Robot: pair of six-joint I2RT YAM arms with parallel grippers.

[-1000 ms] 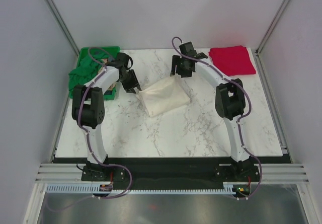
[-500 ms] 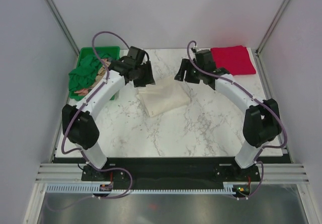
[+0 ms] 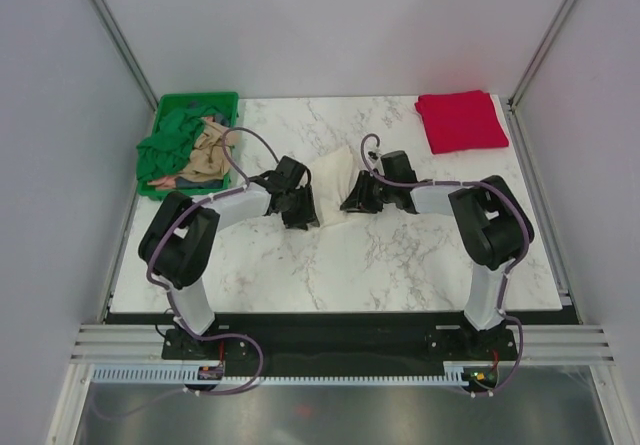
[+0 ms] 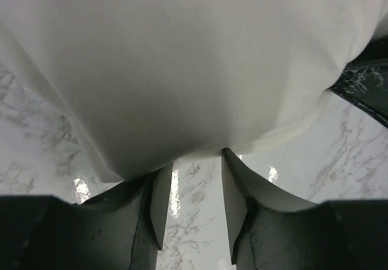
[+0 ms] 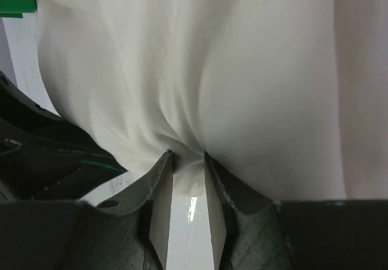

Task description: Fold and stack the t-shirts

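Cream-white t-shirt (image 3: 332,177), long axis near to far

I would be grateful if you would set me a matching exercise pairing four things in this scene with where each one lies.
Things:
1. cream shirt
2. red shirt
3. tan shirt
4. green crate

Places:
A. far right corner of the table
B. far left edge of the table
C. middle of the table
D. inside the crate

Pairs: 1-C, 2-A, 3-D, 4-B.
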